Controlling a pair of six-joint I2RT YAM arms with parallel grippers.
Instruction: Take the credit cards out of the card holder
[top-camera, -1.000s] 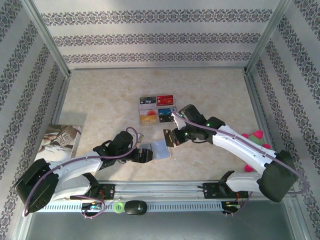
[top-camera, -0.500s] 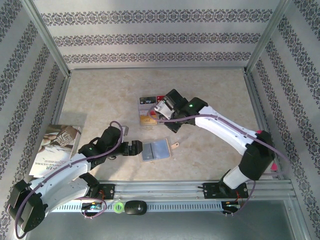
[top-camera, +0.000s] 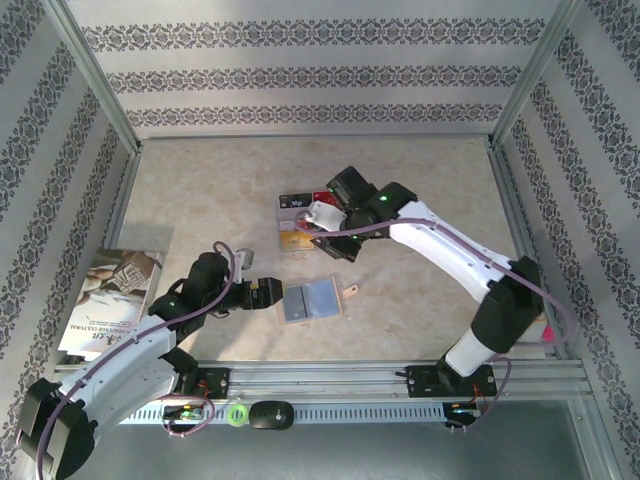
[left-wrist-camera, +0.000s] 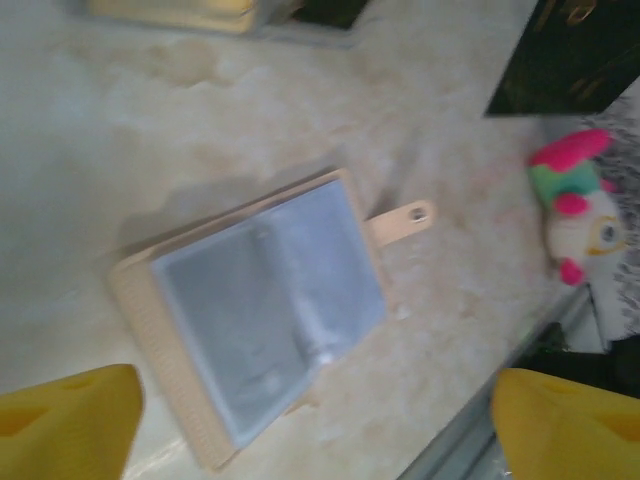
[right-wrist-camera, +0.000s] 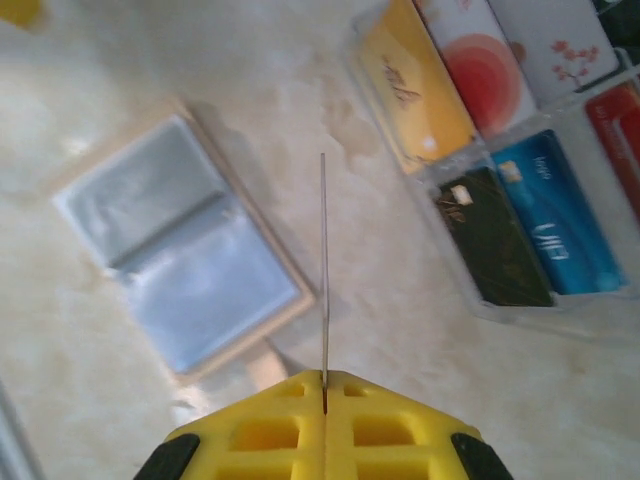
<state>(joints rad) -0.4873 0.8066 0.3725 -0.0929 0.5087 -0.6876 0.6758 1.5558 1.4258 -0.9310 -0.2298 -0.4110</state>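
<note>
The flat tan-brown folding card holder (top-camera: 312, 299) lies open on the beige marbled table (top-camera: 200, 200), grey-blue panels facing up (its small strap tab sticks out on the right). The left gripper (top-camera: 272, 291) hangs released just beside the holder's left edge. The right gripper (right-wrist-camera: 323, 388) is clenched on a thin card (right-wrist-camera: 323, 260), seen edge-on, near the grid of colourful plastic cards (right-wrist-camera: 480, 80).
</note>
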